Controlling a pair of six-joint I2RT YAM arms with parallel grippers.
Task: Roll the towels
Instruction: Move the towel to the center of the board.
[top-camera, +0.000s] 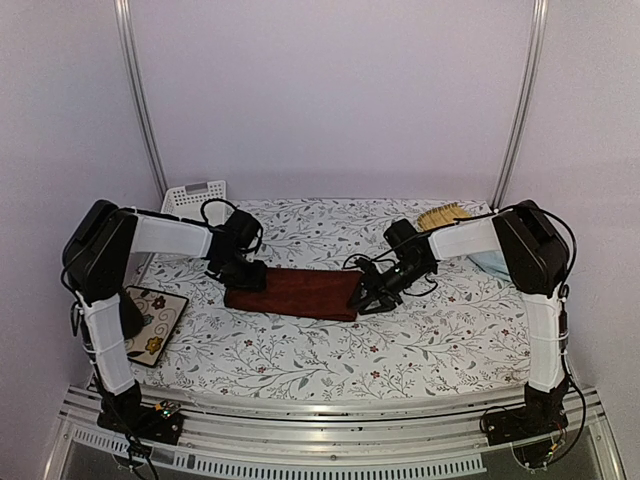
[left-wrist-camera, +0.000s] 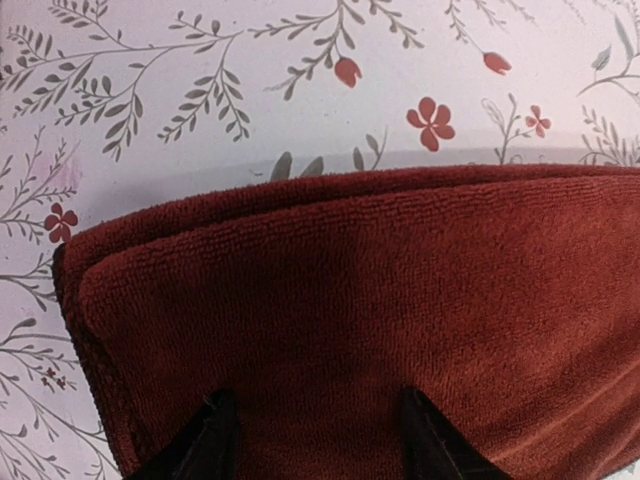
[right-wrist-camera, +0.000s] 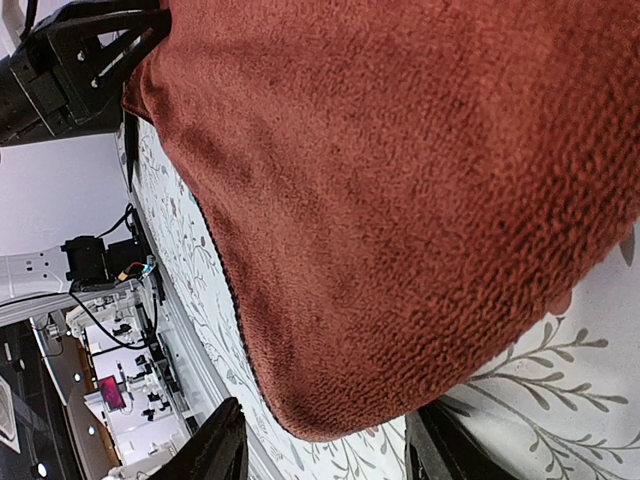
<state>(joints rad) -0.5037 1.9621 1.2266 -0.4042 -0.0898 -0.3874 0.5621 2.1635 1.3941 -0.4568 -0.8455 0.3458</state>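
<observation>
Here's the dark red towel (top-camera: 298, 292), folded into a long strip and lying flat across the middle of the table (top-camera: 330, 352), which is covered in a flower-and-vine printed cloth. An arm sits at each end of it. The left gripper (top-camera: 243, 279) is down on the towel's left end, and the left wrist view shows its two dark fingers (left-wrist-camera: 212, 446) spread apart with their tips resting on the terry surface, pinching nothing. Stacked layers show along that folded edge. At the other end, the right gripper (top-camera: 367, 296) is also spread, its fingers (right-wrist-camera: 222, 446) set wide on either side of the towel's rounded corner and not closed on the cloth. The pale blue towel (top-camera: 491, 264) lies well apart, at the right side of the table, partly hidden under the right forearm. Just behind it, at the far right, the yellow bamboo mat (top-camera: 447, 215) peeks out. A white slotted basket (top-camera: 194, 196) stands at the far left corner, and from this angle you cannot tell what it holds. Near the left arm's base lies a square flower-patterned mat (top-camera: 152, 322), flat on the table.
</observation>
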